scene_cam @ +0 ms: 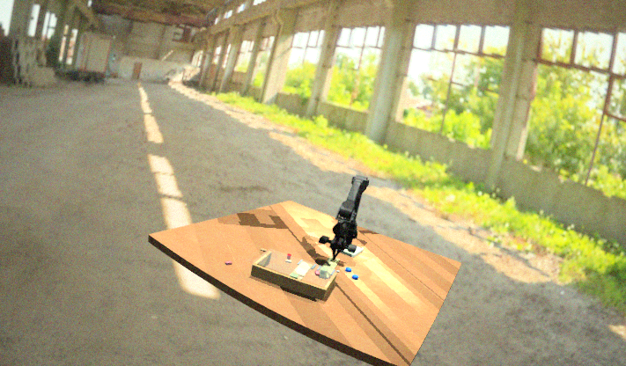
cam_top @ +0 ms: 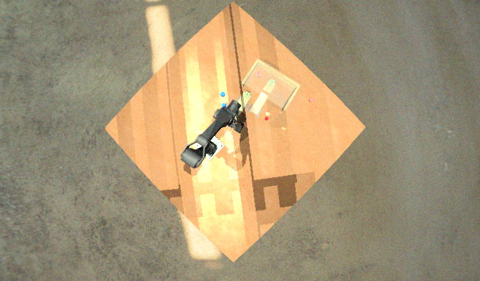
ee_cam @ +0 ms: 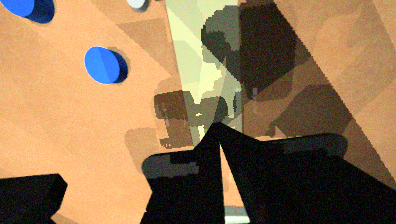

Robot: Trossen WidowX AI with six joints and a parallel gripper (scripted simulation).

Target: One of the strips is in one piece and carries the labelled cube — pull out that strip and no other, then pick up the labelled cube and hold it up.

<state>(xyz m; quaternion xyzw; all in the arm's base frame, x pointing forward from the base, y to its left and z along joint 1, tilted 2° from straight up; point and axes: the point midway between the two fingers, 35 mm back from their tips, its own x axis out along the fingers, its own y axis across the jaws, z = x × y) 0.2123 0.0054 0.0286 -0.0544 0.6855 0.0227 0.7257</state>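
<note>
The near strip (cam_top: pixel 244 103) (ee_cam: pixel 202 55) is a pale yellow-green band running out of the low-walled frame, with a greenish cube (cam_top: pixel 247 94) (scene_cam: pixel 325 272) at its far end. The other strip (cam_top: pixel 258 103) (scene_cam: pixel 302 267) lies beside it. A gap separates it from a short piece (cam_top: pixel 269 87) that bears another greenish cube (cam_top: pixel 271 82) (scene_cam: pixel 295 275). Labels on the cubes are too small to read. My gripper (scene_cam: pixel 334 259) (ee_cam: pixel 216 126) is shut, with nothing seen between its fingers. Its tips are over the near strip, at or just above its surface; contact cannot be told. The arm hides them from above.
The frame's wooden wall (cam_top: pixel 278 71) (scene_cam: pixel 292 282) surrounds the strips' far ends. Grey-blue rails (cam_top: pixel 258 113) flank the strips. Blue discs (cam_top: pixel 222 94) (scene_cam: pixel 355 276) (ee_cam: pixel 102 65) lie beside the near strip. A red piece (cam_top: pixel 266 118) and a pink piece (cam_top: pixel 310 99) (scene_cam: pixel 227 263) lie on the other side.
</note>
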